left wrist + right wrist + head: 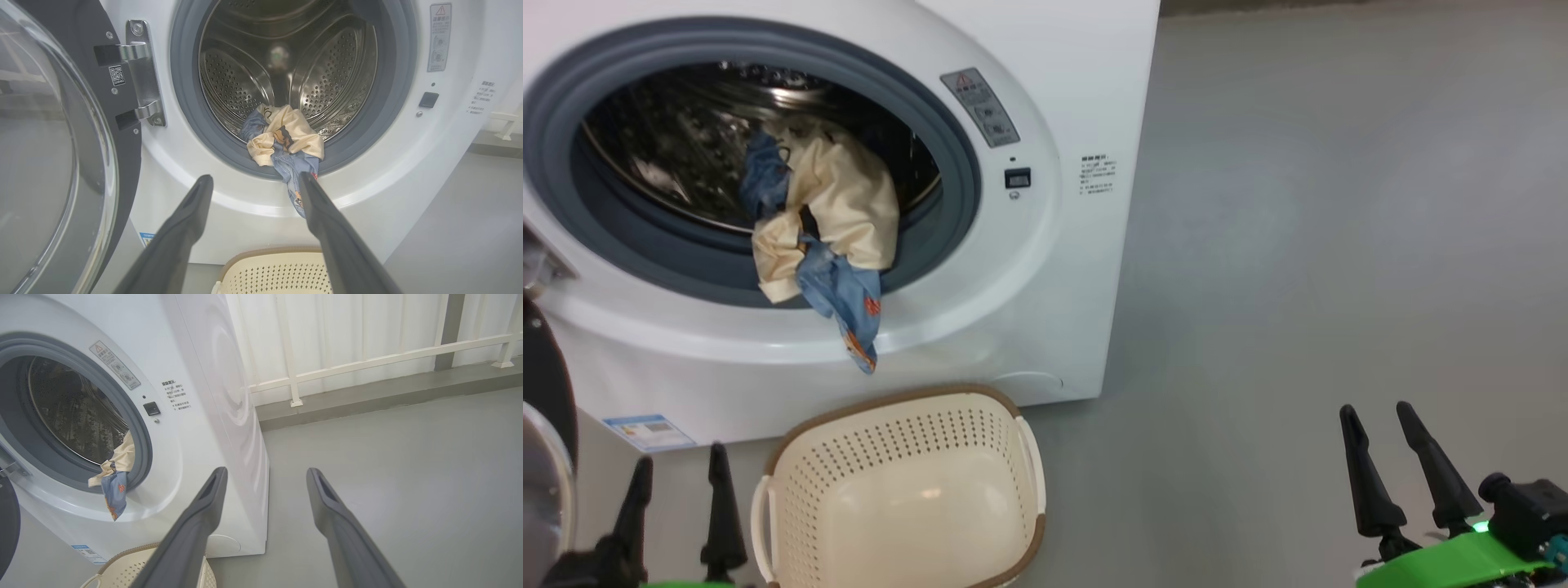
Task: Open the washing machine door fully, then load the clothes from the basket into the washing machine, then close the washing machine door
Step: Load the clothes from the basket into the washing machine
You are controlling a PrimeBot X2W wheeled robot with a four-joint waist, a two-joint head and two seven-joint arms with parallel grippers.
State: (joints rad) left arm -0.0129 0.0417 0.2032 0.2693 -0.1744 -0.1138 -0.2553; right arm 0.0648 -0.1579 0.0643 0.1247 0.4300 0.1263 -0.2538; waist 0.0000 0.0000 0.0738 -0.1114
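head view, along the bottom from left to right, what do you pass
washer door → left pincer → basket → right pincer

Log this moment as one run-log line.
washing machine door open | clothes half in, blue piece hanging over gasket | basket empty | left gripper open, empty | right gripper open, empty

You're in a bare laundry corner: a big white front-loading washing machine [1078, 327] on smooth grey floor [1339, 245], with a white railing [367, 363] far right.
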